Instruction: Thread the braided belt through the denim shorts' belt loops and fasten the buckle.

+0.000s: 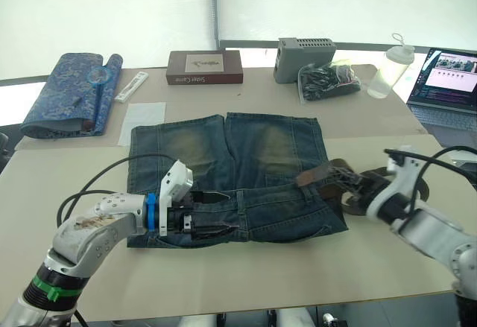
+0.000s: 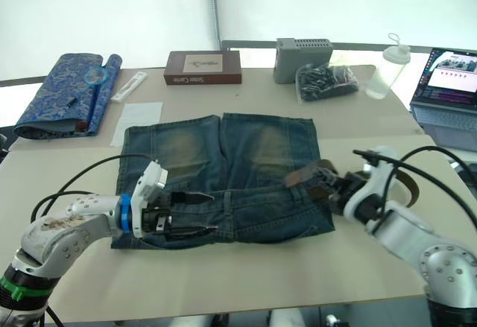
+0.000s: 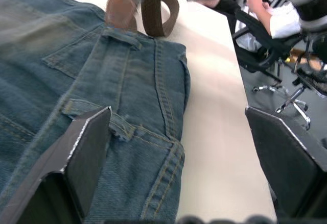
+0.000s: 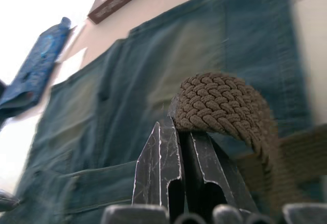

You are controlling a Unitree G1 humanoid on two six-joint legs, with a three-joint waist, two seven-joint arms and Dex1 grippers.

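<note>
Denim shorts (image 1: 227, 178) lay flat; braided belt (image 4: 219, 104) pinched in closed R gripper (image 4: 185, 134) at waistband's edge. L gripper (image 3: 179, 137) spread wide, empty, over waistband's near corner. Threading barely begun; loops and buckling left.

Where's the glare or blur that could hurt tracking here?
Eye views: backlit blinds blow out white behind the table. Right wrist view: braided belt sharp, denim shorts behind it soft, upper left washed out. Left wrist view: belt end blurred, shorts crisp.
</note>
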